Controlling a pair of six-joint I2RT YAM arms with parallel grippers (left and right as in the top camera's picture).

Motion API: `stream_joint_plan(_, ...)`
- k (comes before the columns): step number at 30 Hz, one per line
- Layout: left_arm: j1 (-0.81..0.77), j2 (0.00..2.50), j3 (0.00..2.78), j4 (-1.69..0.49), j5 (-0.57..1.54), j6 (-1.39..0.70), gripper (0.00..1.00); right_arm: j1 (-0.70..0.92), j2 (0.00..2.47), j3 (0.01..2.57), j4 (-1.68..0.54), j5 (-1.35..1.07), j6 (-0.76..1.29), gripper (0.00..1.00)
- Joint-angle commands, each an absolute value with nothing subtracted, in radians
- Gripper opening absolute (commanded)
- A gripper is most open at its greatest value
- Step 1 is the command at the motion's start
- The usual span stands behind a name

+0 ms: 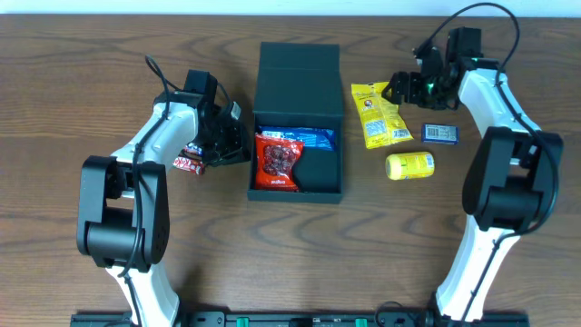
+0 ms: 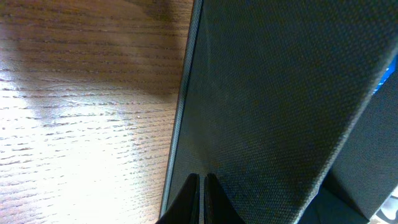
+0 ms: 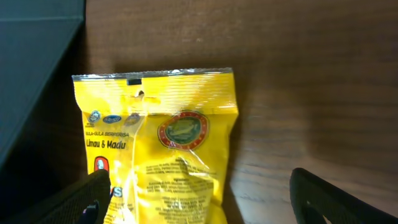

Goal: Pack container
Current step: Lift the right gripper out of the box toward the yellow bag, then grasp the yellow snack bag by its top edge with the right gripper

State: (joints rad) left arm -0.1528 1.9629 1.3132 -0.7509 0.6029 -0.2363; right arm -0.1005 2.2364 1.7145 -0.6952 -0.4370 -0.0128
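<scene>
Teal container (image 1: 299, 82) holds two packets (image 1: 278, 162); left jaws pressed together, right jaws spread.

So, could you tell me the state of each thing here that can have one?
Dark teal-green rectangular cardboard box: lid open, partly filled.
Red plastic snack packet: lying inside box.
Blue plastic packet: inside box.
Yellow flat plastic packet: on table, not packed.
Small yellow rounded packet: on table.
Left end effector: shut, holding nothing.
Right end effector: open, above yellow flat packet.
</scene>
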Motion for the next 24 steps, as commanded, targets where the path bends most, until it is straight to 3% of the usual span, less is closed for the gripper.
stream_joint_plan(1, -0.158, 1.967, 1.309, -0.750, 0.622, -0.241, 0.06, -0.100, 2.276, 1.713, -0.691, -0.519, -0.039, 0.92)
stream_joint_plan(10, -0.158, 1.967, 1.309, -0.750, 0.622, -0.241, 0.06, -0.097, 2.337, 1.713, -0.697, -0.641, -0.043, 0.83)
stream_joint_plan(13, -0.158, 1.967, 1.309, -0.751, 0.622, -0.245, 0.06, -0.092, 2.342, 1.713, -0.710, -0.647, -0.043, 0.67)
stream_joint_plan(15, -0.158, 1.967, 1.309, -0.750, 0.622, -0.248, 0.06, -0.088, 2.342, 1.713, -0.710, -0.648, -0.047, 0.47)
stream_joint_plan(21, -0.158, 1.967, 1.309, -0.751, 0.622, -0.248, 0.06, -0.087, 2.341, 1.713, -0.726, -0.649, -0.046, 0.01)
stream_joint_plan(24, -0.158, 1.967, 1.309, -0.751, 0.622, -0.248, 0.06, -0.090, 2.335, 1.723, -0.742, -0.681, -0.046, 0.01)
